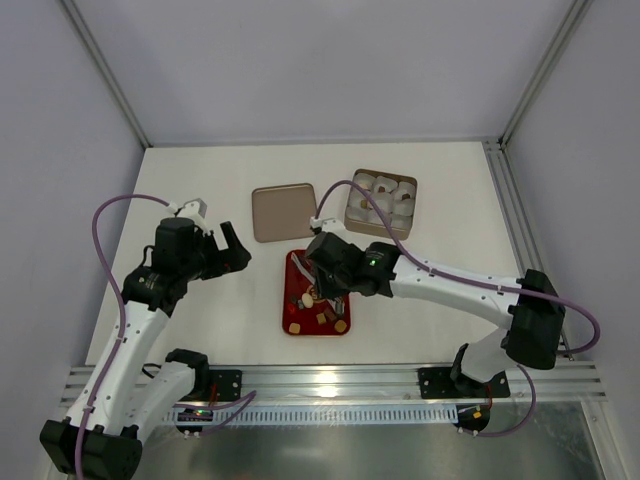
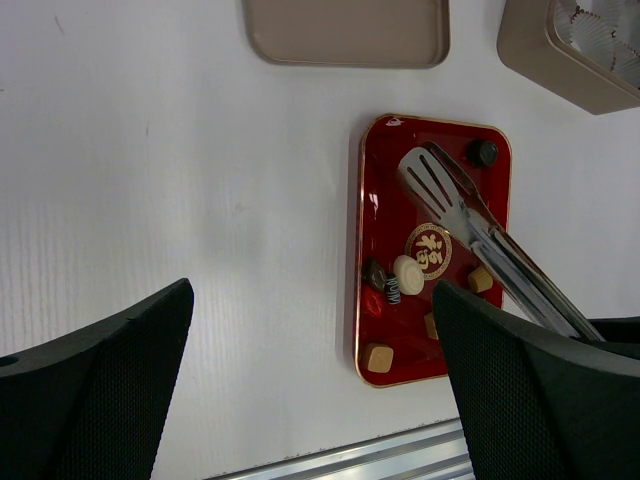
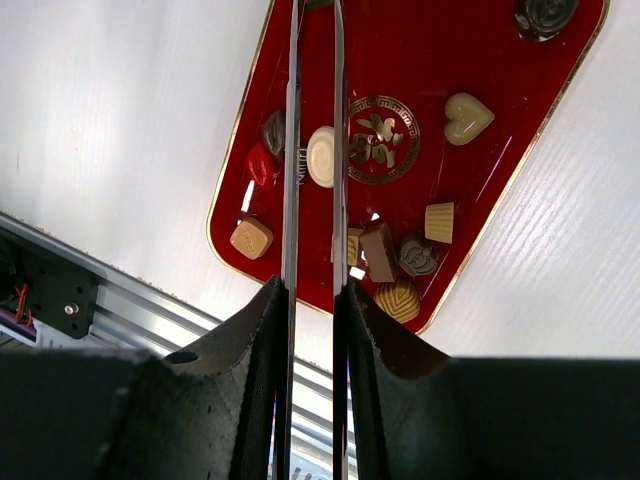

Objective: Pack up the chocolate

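Note:
Several small chocolates lie on the red tray (image 1: 295, 285): a whitish round one (image 3: 322, 156), a whitish heart (image 3: 466, 116), a tan square (image 3: 251, 238) and a dark round one (image 3: 545, 14). My right gripper (image 3: 312, 290) is shut on metal tongs (image 3: 293, 150) and holds them over the tray (image 3: 420, 60). In the left wrist view the tongs' slotted head (image 2: 440, 190) hangs over the tray's far half with nothing in it. My left gripper (image 2: 312, 290) is open and empty, over the bare table left of the tray (image 2: 380, 210). It shows in the top view (image 1: 232, 250).
A tan tin box (image 1: 381, 203) with white crinkled paper cups stands behind the tray, to the right. Its flat lid (image 1: 284, 212) lies to its left. A metal rail (image 1: 330, 380) runs along the table's near edge. Frame posts stand at the far corners.

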`<state>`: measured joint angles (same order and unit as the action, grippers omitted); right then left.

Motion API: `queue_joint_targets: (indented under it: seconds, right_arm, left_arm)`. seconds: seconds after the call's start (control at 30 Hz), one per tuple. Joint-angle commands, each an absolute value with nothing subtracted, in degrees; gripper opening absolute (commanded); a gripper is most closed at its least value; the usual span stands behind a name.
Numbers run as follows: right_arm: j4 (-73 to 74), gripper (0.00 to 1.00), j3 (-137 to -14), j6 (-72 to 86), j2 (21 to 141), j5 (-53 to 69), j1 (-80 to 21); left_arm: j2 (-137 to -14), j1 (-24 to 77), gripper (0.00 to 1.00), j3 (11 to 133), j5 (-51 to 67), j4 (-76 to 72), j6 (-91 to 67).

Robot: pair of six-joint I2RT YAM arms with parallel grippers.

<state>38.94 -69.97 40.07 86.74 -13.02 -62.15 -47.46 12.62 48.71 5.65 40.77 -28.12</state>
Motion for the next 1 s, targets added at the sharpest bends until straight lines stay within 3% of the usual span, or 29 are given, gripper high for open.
queue_joint_targets:
  seconds: [0.0, 0.2, 0.53, 0.7, 0.97]
  right_arm:
    - [38.85, 0.28, -72.86, 38.85, 83.24, -13.27, -62.23]
    - [40.16, 0.28, -73.12, 37.01, 79.72, -13.54, -58.98]
    - [41.75, 0.28, -73.48, 29.27, 73.65, -11.08, -39.74]
    - [40.96, 0.28, -72.95, 26.63, 74.62, -9.32, -31.22]
    - [38.5, 0.28, -72.77, 24.96, 78.83, -7.38, -25.76]
  left_arm:
    - [-46.85, 12.75, 1.0, 48.78, 5.71, 39.82, -28.39]
    - [-46.76, 12.74, 1.0, 48.78, 5.8, 39.81, -28.39]
    - [-47.02, 12.74, 1.0, 48.69, 5.54, 39.81, -28.39]
    - [-47.02, 12.83, 1.0, 48.78, 5.45, 39.82, -28.39]
    - [-47.2, 12.74, 1.0, 48.69, 5.54, 39.9, -28.3]
